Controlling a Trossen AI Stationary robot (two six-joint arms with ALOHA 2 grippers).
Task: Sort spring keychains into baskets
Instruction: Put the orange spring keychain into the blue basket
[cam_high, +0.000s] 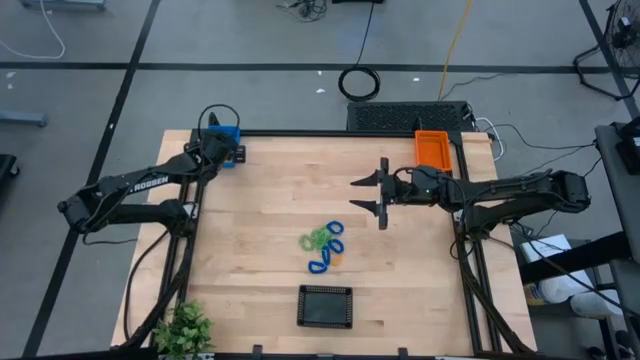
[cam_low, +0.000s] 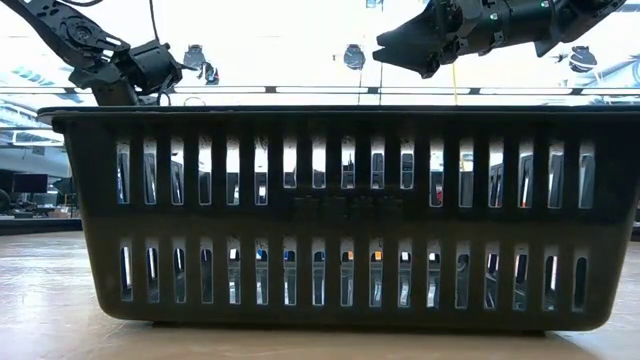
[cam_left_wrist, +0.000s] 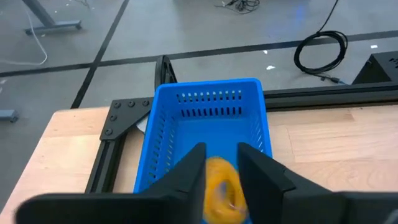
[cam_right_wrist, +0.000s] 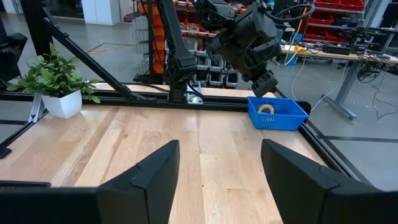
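My left gripper (cam_left_wrist: 222, 152) hangs open over the blue basket (cam_left_wrist: 208, 118) at the table's far left corner (cam_high: 228, 138). A blurred orange-yellow spring keychain (cam_left_wrist: 222, 190) shows between and below its fingers. In the right wrist view the keychain (cam_right_wrist: 265, 109) sits inside the basket, apart from the fingertips. Several blue, green and orange keychains (cam_high: 325, 246) lie in a heap on the table's middle. My right gripper (cam_high: 383, 193) stands open and level above the table, right of centre, holding nothing.
An orange basket (cam_high: 432, 150) stands at the far right edge. A black basket (cam_high: 325, 306) stands near the front edge and fills the low view (cam_low: 340, 215). A potted green plant (cam_high: 185, 328) stands at the near left corner.
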